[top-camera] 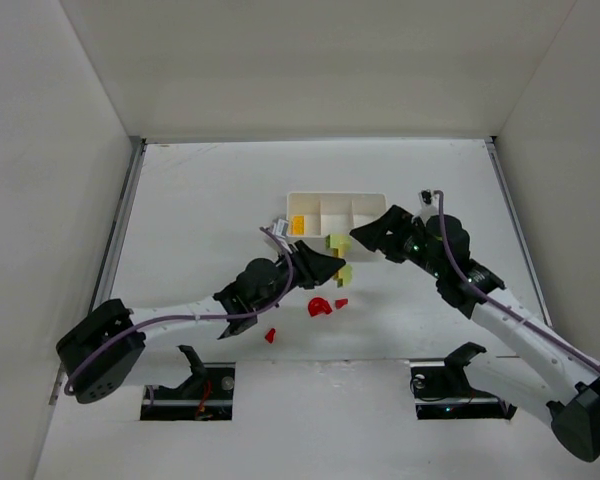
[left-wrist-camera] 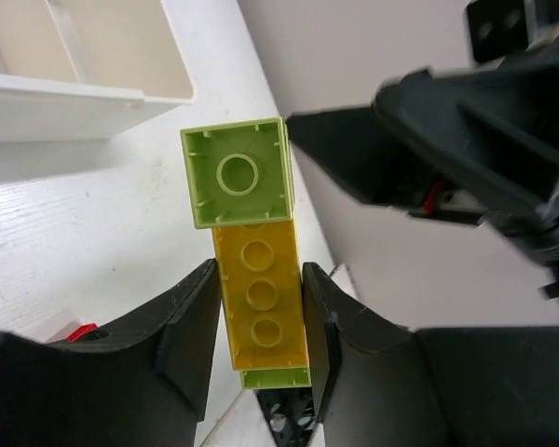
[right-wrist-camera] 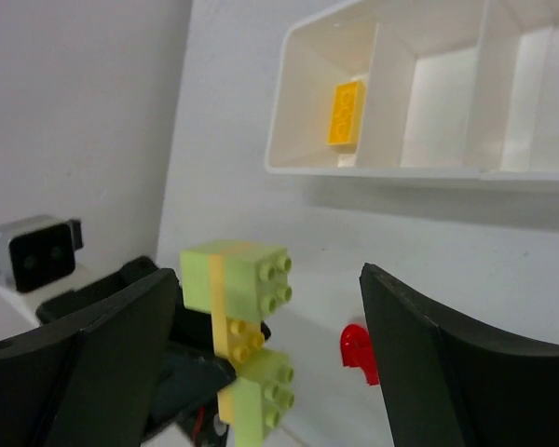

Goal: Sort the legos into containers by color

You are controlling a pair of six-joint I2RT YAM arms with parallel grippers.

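While our left claw (left-wrist-camera: 258, 312) grips the joined bricks (left-wrist-camera: 238, 177), our right claw (right-wrist-camera: 268, 279) hangs open to part them

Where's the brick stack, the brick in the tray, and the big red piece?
Stack (left-wrist-camera: 261, 298): left wrist view, its yellow middle brick.
Tray brick (right-wrist-camera: 347, 112): right wrist view, its top face.
Red piece (top-camera: 319, 307): top view, its middle.

Green-yellow stack (left-wrist-camera: 258, 279) seemingly aloft; yellow brick (right-wrist-camera: 347, 114) in tray (right-wrist-camera: 401, 173).
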